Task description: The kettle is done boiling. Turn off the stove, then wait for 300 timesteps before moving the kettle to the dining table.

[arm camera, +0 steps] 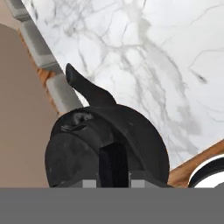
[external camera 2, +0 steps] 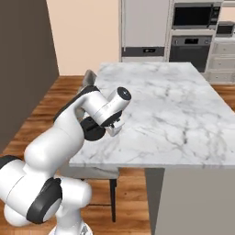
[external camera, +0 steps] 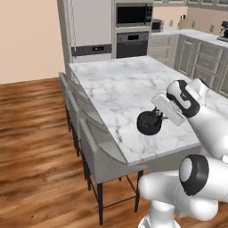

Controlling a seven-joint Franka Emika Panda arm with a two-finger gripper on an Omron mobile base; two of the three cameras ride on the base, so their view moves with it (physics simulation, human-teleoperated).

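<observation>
We see the kettle (external camera: 148,123), squat, round and near-black, upright over the dining table (external camera: 116,84), close to its near corner by the chairs. In the hand view its short spout points to about 11 o'clock. The dining table's top is white marble with grey veins.

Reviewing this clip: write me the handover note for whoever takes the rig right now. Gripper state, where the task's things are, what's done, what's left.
Gripper: shut on the kettle's arched handle.
Kettle: over the dining table, near its front corner on the chair side; whether it already rests on the marble cannot be told.
Done: kettle carried to the table.
Left: set it down if it is not yet resting, open the jaws, pull the arm back. The stove is out of sight here, so its knob cannot be checked.
</observation>
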